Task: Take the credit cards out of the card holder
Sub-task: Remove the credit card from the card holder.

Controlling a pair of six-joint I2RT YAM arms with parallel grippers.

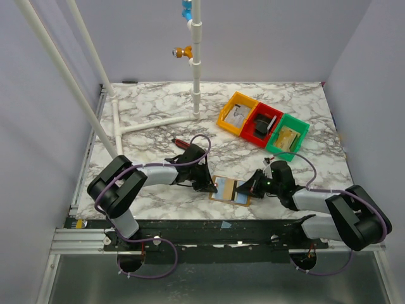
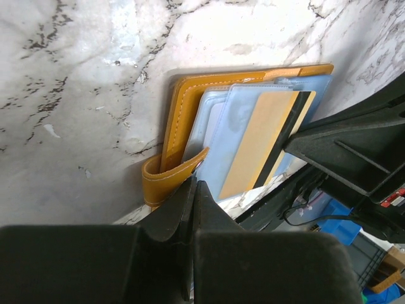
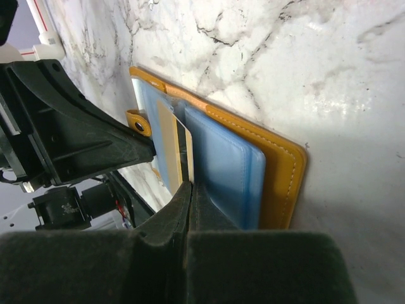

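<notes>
The tan leather card holder [image 1: 242, 200] lies open near the table's front edge, with blue plastic sleeves [image 2: 218, 126] inside. Its strap [image 2: 166, 178] curls at the left edge. A yellow credit card with a black stripe [image 2: 261, 139] sticks partly out of a sleeve. My right gripper [image 1: 251, 188] is shut on that card's end [image 3: 181, 149]. My left gripper [image 1: 209, 185] is shut, and its tips [image 2: 193, 185] rest on the holder's left edge beside the strap. Nothing shows between its fingers.
Yellow [image 1: 223, 118], red [image 1: 276, 114] and green [image 1: 304, 128] bins stand in a row at the back right, each holding items. A white pipe frame [image 1: 197, 82] stands at the back left. A dark red tool [image 1: 180, 142] lies behind the left arm.
</notes>
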